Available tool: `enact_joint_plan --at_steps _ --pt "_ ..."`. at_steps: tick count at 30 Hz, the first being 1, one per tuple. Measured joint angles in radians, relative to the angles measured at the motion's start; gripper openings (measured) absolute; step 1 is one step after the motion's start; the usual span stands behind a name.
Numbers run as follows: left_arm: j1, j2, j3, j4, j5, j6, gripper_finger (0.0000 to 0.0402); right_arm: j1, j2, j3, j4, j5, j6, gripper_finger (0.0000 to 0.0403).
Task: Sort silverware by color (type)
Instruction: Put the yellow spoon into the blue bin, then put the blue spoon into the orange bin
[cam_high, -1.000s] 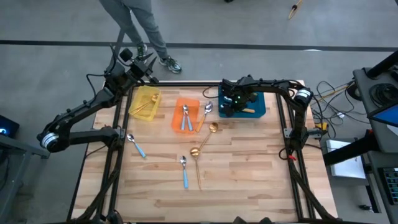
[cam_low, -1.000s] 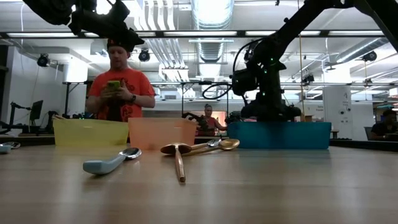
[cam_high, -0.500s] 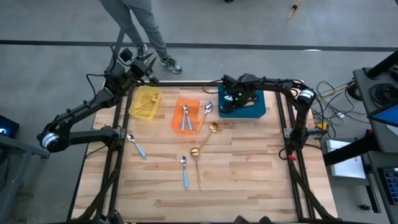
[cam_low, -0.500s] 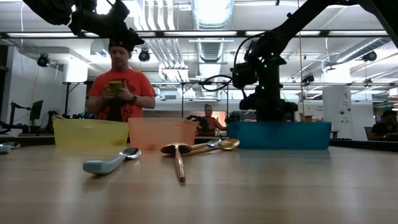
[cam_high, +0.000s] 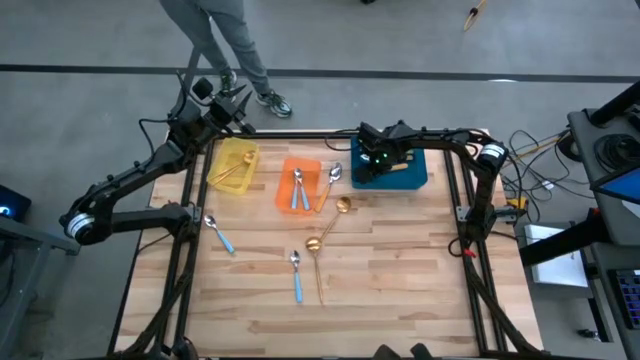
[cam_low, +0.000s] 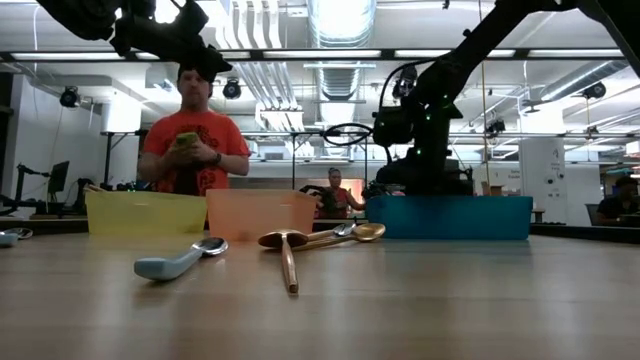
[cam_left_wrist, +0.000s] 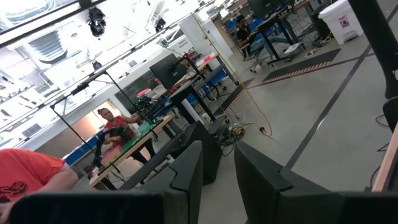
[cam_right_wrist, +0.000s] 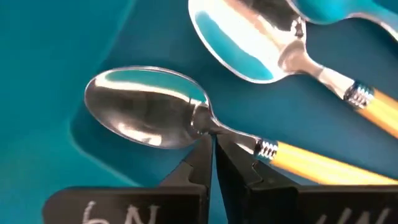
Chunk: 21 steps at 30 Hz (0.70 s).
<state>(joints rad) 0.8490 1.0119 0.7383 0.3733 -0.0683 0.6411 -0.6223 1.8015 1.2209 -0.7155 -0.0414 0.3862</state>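
Note:
My right gripper (cam_right_wrist: 211, 155) reaches down into the blue bin (cam_high: 412, 178), shut at an orange-handled spoon (cam_right_wrist: 186, 121). A second orange-handled spoon (cam_right_wrist: 267, 37) lies beside it on the bin floor. My left gripper (cam_left_wrist: 217, 168) is open and held high beyond the yellow bin (cam_high: 232, 165), which holds gold spoons. The orange bin (cam_high: 300, 170) holds blue-handled spoons, and an orange-handled spoon (cam_high: 328, 185) lies on the table beside its right side. Two blue-handled spoons (cam_high: 218, 235) (cam_high: 296, 275) and two gold spoons (cam_high: 316, 262) (cam_high: 335, 215) lie flat on the table. My right gripper, shut and empty, touches the orange-handled spoon at its thin neck (cam_right_wrist: 214, 129), between the bowl and the ringed collar. The fingers come from above and lie across the neck, with only their tips on it. The spoon stays about level, low in the blue bin.
A person (cam_low: 190, 140) stands just beyond the table's far edge, behind the yellow bin. The three bins sit in a row along the far side. The near half of the wooden table (cam_high: 400, 290) holds only the loose spoons.
My right gripper has stayed at about the same height inside the blue bin and shifted slightly toward the far edge. The orange handle beside it has moved along with it.

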Motion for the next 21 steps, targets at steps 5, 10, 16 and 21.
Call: enact_joint_plan --at_steps 5,10,16,21 --pt "0.000 0.000 0.000 0.000 0.000 0.000 0.0075 0.000 0.000 -0.023 0.011 0.061 0.007 0.0013" --pt "0.000 0.000 0.000 0.000 0.000 0.000 0.0075 -0.006 0.001 -0.025 0.013 0.119 0.007 0.0013" --pt "0.000 0.000 0.000 0.000 0.000 -0.007 0.0075 -0.016 0.001 -0.017 0.032 0.124 0.007 0.0013" --pt "0.000 0.000 0.000 0.000 0.000 -0.036 0.0075 -0.017 0.001 0.002 0.102 0.124 -0.003 0.0013"
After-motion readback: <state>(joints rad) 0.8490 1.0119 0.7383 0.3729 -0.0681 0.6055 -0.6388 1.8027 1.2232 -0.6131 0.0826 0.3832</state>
